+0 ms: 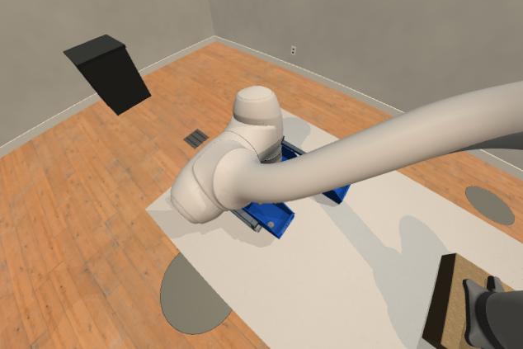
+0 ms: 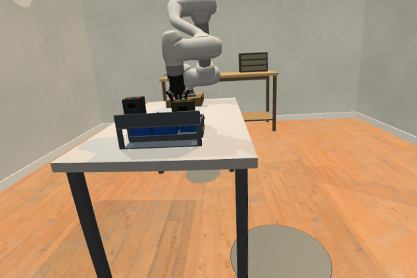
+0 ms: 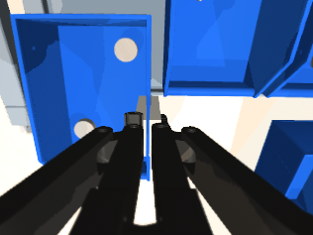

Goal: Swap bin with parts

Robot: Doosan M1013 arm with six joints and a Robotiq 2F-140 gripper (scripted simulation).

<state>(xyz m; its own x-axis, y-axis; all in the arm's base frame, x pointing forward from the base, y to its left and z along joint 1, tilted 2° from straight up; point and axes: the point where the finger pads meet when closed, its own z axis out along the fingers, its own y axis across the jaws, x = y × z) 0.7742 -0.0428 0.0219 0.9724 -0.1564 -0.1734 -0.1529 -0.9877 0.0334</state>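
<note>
In the wrist view my gripper [image 3: 149,109] is shut on the thin right side wall of a blue open bin [image 3: 84,83] [image 1: 270,216]. Two pale round discs lie on this bin's floor. The bin sticks out from the dark grey shelf [image 1: 247,219] [image 2: 158,119] over the white table [image 1: 295,273] [image 2: 221,143]. A second blue bin [image 3: 213,54] sits beside it in the shelf. A third blue bin [image 3: 289,158] [image 1: 337,195] shows further right. In the top view the arm hides the gripper. In the exterior view the gripper [image 2: 178,94] hangs behind the shelf.
Two dark boxes [image 2: 133,104] [image 2: 182,104] show beyond the shelf. The robot's base stands on a wooden block [image 1: 449,294] [image 2: 199,96] at the table's end. A wooden side table [image 2: 252,74] stands by the back wall.
</note>
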